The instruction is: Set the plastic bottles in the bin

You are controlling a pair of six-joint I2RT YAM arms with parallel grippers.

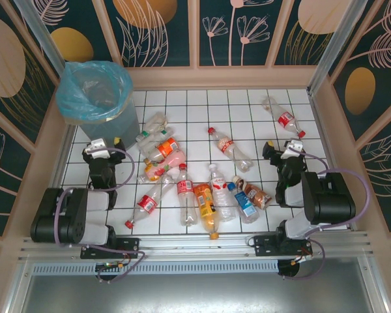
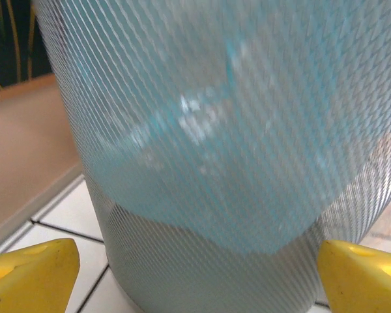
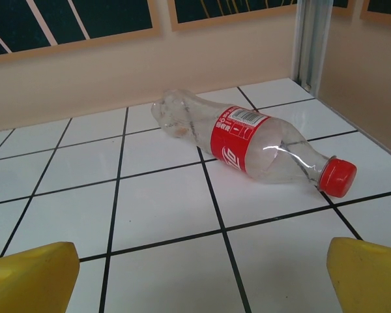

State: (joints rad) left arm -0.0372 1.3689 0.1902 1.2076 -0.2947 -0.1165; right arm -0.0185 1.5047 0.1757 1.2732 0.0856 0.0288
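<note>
the plastic bottles [image 1: 186,193] lie scattered on the desk [image 1: 247,104], the bin [image 1: 114,120] stands far left, and with left fingers [image 2: 29,277] and right fingers [image 3: 26,277] both wide open and empty, the round far-right bottle [image 3: 247,147] could roll away when pinched.

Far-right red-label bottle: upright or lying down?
Lying down: the red-label bottle rests on its side on the tiles, red cap on.

Bin [image 1: 119,121] at the far left corner of the desk [image 1: 197,109]; left gripper [image 1: 107,141] just before it; most plastic bottles [image 1: 186,194] lying scattered mid-desk, between the two arms; lone bottle [image 1: 284,118] on its side at far right, beyond the right gripper [image 1: 283,147].
</note>
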